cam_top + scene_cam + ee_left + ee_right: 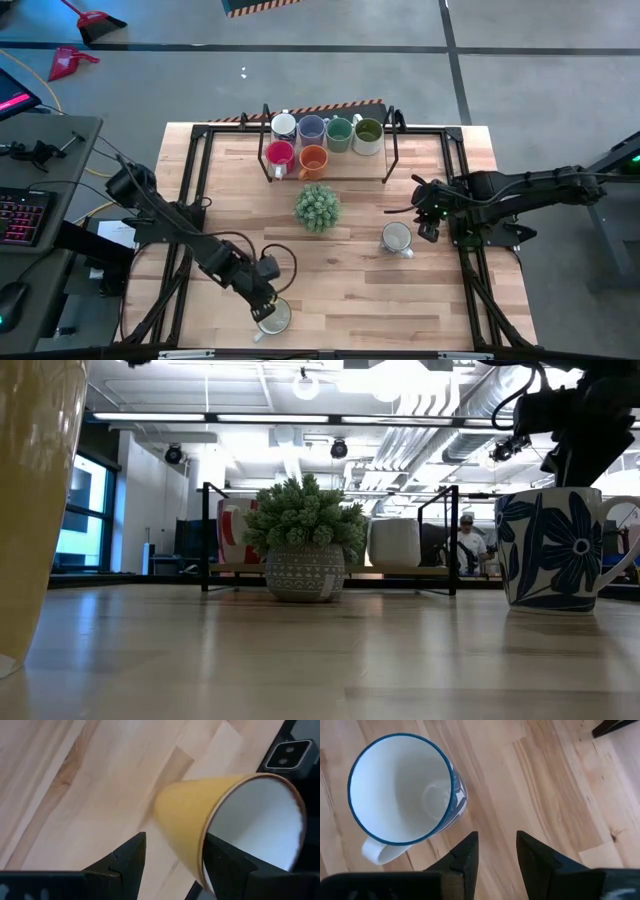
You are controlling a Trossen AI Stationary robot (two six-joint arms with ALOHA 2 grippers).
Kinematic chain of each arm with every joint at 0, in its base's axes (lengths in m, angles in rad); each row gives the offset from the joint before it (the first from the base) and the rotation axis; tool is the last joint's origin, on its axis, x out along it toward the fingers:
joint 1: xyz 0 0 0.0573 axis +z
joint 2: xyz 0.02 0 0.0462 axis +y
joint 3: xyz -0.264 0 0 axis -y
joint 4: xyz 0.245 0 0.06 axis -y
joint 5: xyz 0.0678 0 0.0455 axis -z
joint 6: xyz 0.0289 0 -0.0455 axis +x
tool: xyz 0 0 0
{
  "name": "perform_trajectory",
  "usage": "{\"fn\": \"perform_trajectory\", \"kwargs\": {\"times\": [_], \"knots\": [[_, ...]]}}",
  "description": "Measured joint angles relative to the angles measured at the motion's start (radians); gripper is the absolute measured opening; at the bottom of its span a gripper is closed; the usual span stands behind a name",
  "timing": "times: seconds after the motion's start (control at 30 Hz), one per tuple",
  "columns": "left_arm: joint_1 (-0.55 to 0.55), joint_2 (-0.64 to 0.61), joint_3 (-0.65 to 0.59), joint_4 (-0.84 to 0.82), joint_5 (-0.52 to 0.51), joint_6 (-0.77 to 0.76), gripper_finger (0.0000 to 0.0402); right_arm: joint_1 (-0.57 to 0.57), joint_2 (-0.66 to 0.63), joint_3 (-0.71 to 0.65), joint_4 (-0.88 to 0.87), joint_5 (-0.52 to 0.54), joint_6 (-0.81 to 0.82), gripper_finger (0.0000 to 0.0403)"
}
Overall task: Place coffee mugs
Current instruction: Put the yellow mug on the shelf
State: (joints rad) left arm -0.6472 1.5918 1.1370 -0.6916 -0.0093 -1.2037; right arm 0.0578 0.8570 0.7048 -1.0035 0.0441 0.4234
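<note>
Ceramic mugs, six, are already sitting in the rack [390, 150] at the table's far side; two are left out. The yellow mug [274, 316] is sitting at the near edge, the left gripper [172, 862] straddling its wall, fingers spread. The blue-flowered mug [397, 239] is standing mid-table, right gripper [495, 857] hovering beside it, slightly parted, empty.

Six mugs [325, 141] racked — two [397, 239] loose, upright.

You have bare table [340, 275] across the centre and lower right of the high view. The spiky plant [317, 207] stands mid-table, directly below the rack [328, 150], blocking that approach. Six mugs are in the rack. The blue-patterned mug [397, 238] sits right of centre.
</note>
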Motion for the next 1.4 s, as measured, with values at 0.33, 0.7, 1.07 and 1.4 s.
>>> {"fn": "perform_trajectory", "kwargs": {"times": [0.33,0.7,1.07,1.4], "knots": [[0.000,0.104,0.001,0.087,0.061,0.003,0.0177,0.000,0.000,0.000,-0.004,0.002,-0.069,0.0110],[0.042,0.148,0.000,0.117,0.076,0.059,0.0173,0.000,0.000,0.000,-0.002,0.018,-0.094,0.0110],[0.116,0.148,0.000,0.116,0.074,0.144,0.0064,0.000,0.000,0.000,-0.004,0.096,-0.137,0.0110],[0.199,0.149,-0.002,0.122,0.019,0.143,0.0008,0.000,0.000,0.000,-0.004,0.096,-0.137,0.0110]]}}
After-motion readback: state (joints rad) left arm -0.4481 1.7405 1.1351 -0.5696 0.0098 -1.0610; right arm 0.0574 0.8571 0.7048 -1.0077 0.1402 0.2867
